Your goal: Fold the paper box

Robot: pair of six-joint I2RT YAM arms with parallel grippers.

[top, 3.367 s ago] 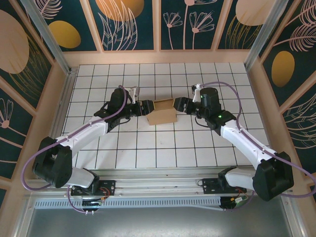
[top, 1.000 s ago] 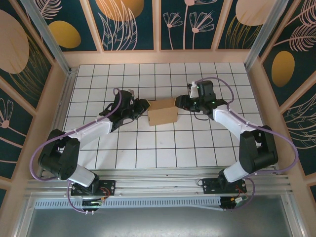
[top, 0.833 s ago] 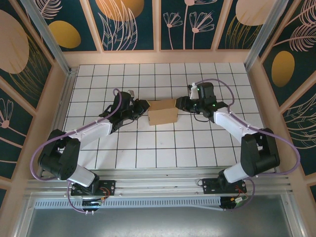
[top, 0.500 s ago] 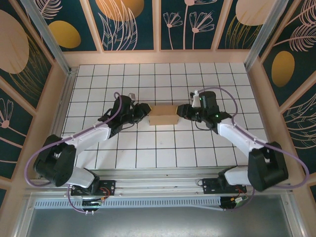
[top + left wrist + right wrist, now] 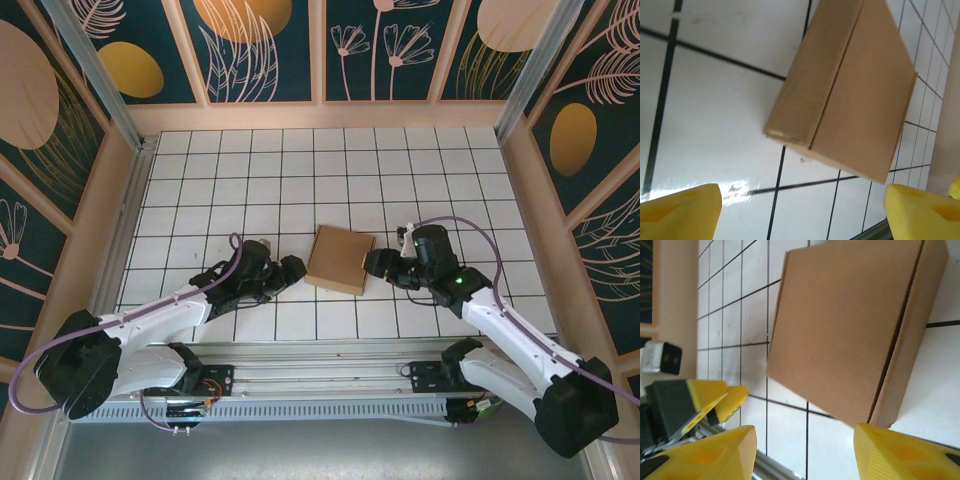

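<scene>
Paper box (image 5: 340, 260) sits closed, flat on tiled table (image 5: 200, 190), centre-near, between both arms. Left gripper (image 5: 293, 272) gapes, apart from it. Right gripper (image 5: 371, 263) parted, just beside right edge. Likely light, stiff, crushable: pinch the side walls.

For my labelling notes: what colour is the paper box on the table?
The paper box is plain brown, without print; the right wrist view shows it best.
</scene>
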